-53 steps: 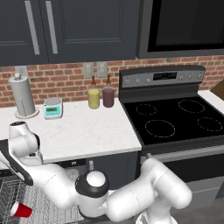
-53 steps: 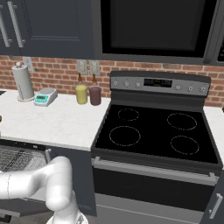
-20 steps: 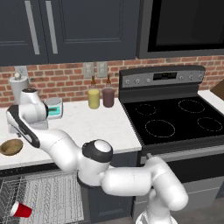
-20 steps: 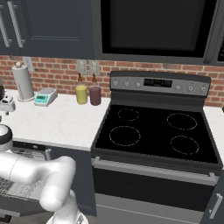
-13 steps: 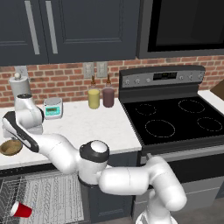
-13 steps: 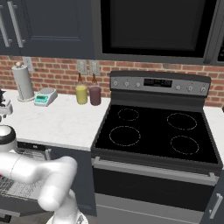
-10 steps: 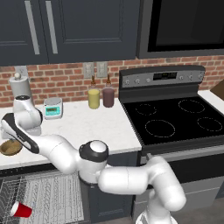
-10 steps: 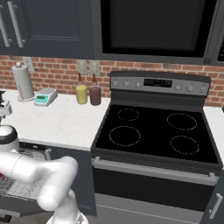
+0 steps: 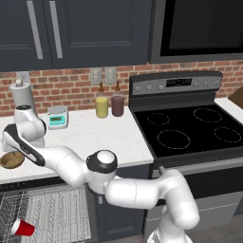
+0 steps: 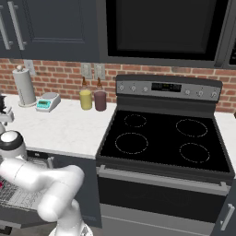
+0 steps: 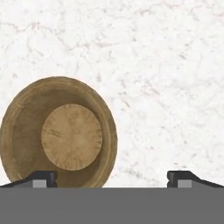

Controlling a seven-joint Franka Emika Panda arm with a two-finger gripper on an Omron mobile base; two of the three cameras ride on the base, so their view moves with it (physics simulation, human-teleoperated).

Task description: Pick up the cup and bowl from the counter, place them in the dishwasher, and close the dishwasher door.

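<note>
The brown bowl (image 9: 12,160) rests on the white marble counter (image 9: 95,137) at its far left end. My gripper (image 9: 8,148) hangs just above it. In the hand view the bowl (image 11: 59,133) lies left of centre, and my gripper (image 11: 111,179) is open wide. The left fingertip (image 11: 43,177) is over the bowl's near rim and the right one is over bare counter (image 11: 166,78). The red cup (image 9: 22,227) lies on its side in the dishwasher's pulled-out white wire rack (image 9: 52,213), below the counter edge.
A paper towel roll (image 9: 21,95) and a small teal scale (image 9: 57,116) stand at the back left. A yellow jar (image 9: 101,107) and a maroon jar (image 9: 117,105) are by the brick wall. The black stove (image 9: 190,137) adjoins the counter on the right.
My arm has come up from the dishwasher rack to the counter's left end and lowered over the bowl. The cup stays in the rack.
</note>
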